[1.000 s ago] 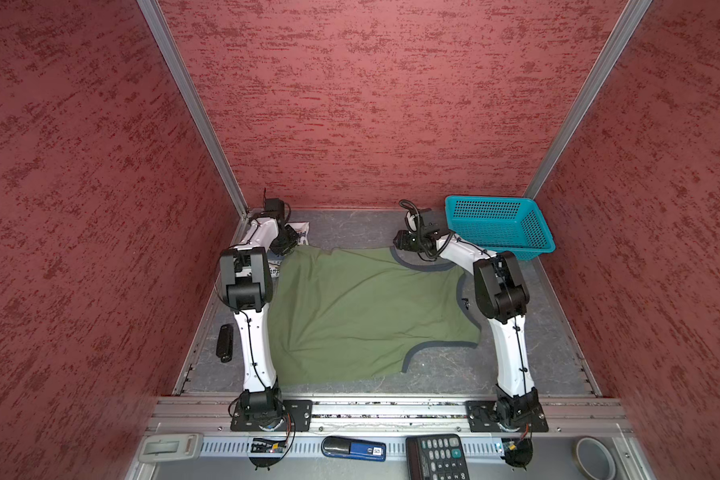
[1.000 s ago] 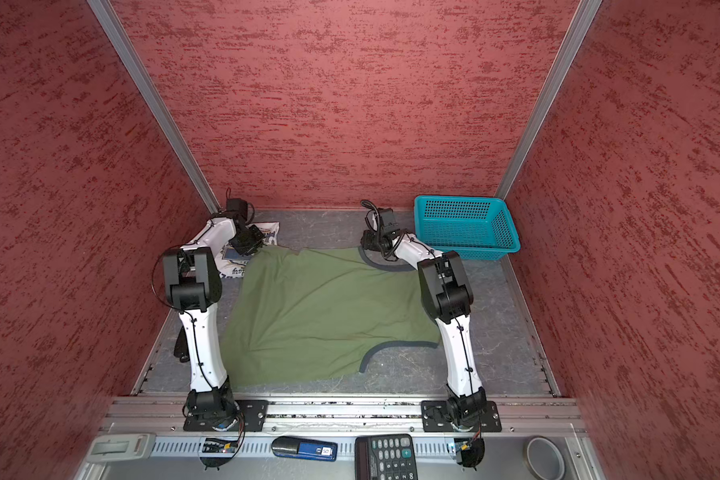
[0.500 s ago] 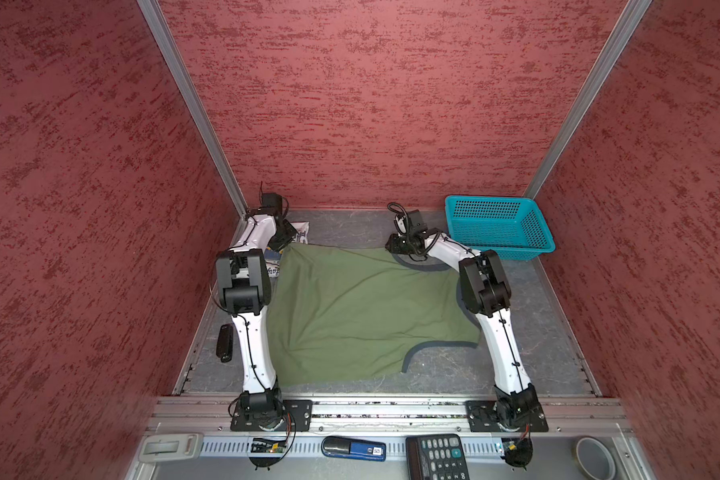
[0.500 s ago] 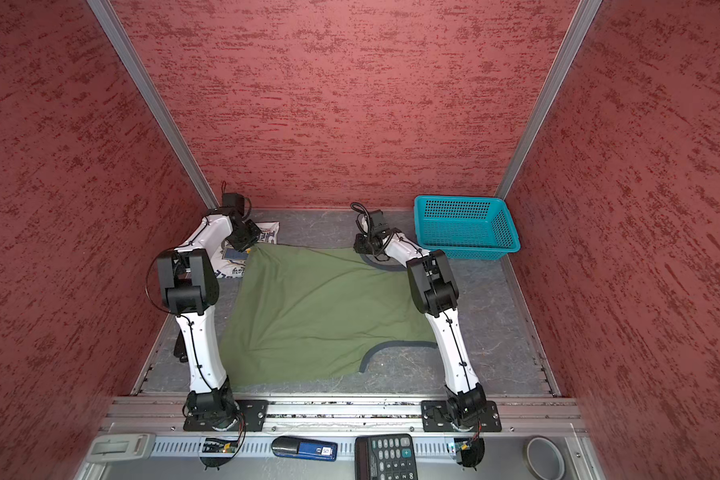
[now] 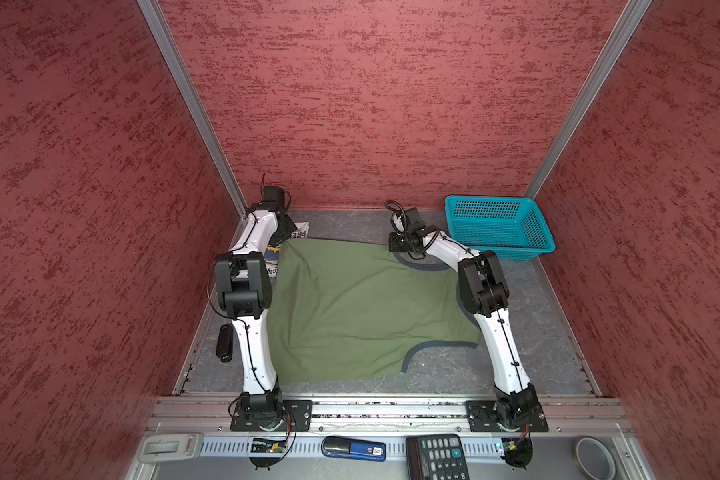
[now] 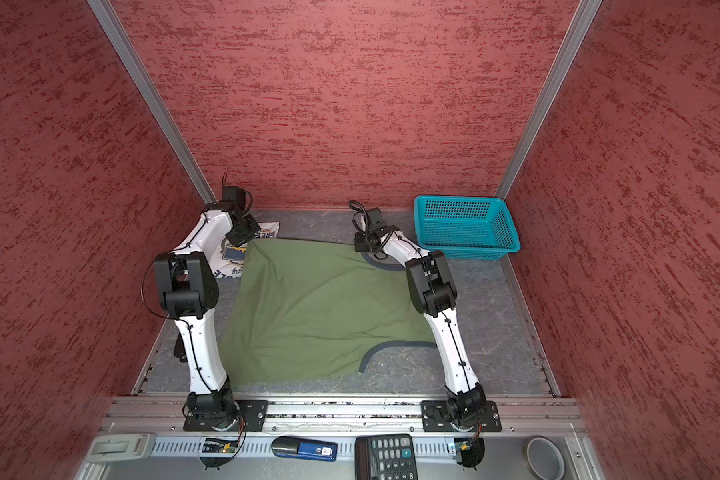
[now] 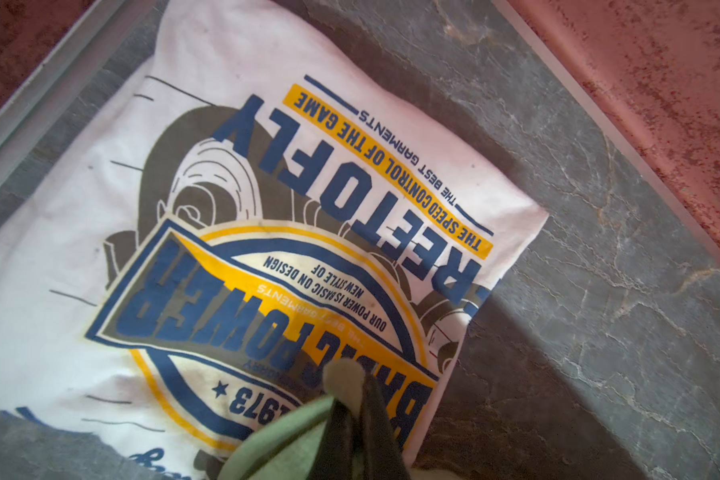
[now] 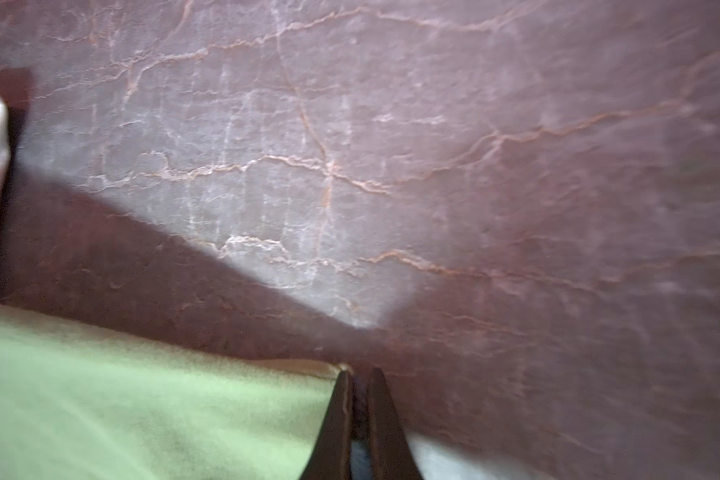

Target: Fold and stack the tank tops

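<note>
The right gripper (image 8: 360,376) has just closed, so now it and the left gripper (image 7: 350,390) both pinch the green top (image 5: 350,303) at their tips, ready for folding.

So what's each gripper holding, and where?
Both pinch the olive green tank top: left gripper at its far left corner, right gripper at the far edge beside the grey trim.

Left arm (image 5: 255,232), right arm (image 5: 447,251) stretched forward, left gripper (image 7: 352,395) and right gripper (image 8: 360,376) clamped
</note>
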